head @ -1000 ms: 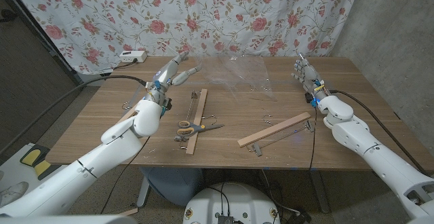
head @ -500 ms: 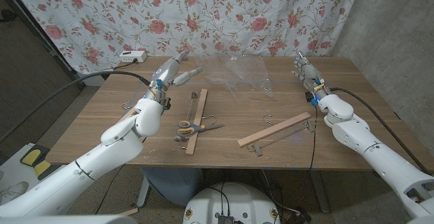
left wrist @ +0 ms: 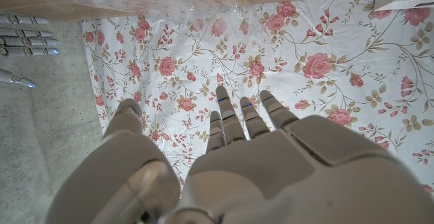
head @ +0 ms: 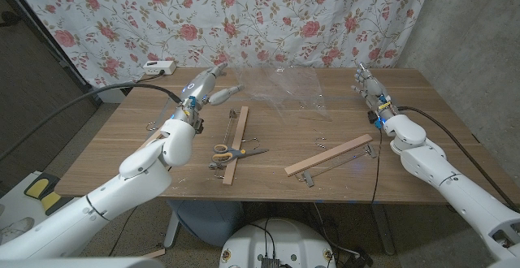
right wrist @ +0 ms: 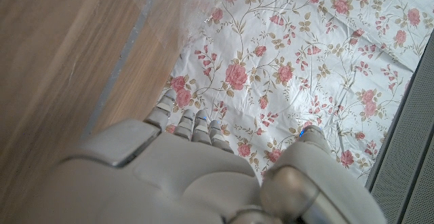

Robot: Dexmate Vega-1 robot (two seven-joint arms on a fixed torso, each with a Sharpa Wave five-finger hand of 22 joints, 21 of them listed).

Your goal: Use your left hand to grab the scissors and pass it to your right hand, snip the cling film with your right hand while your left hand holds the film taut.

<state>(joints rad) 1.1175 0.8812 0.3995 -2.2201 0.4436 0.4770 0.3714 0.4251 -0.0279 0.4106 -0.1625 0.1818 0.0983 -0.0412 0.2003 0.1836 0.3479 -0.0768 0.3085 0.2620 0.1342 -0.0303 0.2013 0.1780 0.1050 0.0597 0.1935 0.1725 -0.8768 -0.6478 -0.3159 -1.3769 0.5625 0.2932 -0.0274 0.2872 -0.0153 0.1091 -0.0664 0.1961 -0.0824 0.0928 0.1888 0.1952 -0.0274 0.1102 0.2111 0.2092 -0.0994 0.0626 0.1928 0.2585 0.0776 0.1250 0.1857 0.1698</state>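
Scissors (head: 230, 149) seen lying across wooden slat (head: 236, 144), near table's (head: 268, 130) front. Cling film (head: 284, 88) spread at far side. Left hand (head: 213, 85) raised, fingers spread, nothing held. Right hand (head: 368, 85) likewise unclosed, empty.

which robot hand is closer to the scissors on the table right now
Left. The left robot hand hovers just beyond the scissors, toward the table's far edge. The right robot hand is far off across the table near the right edge.

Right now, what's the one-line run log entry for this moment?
left hand: raised, holds nothing | right hand: raised, holds nothing | scissors: on table, untouched | cling film: uncut
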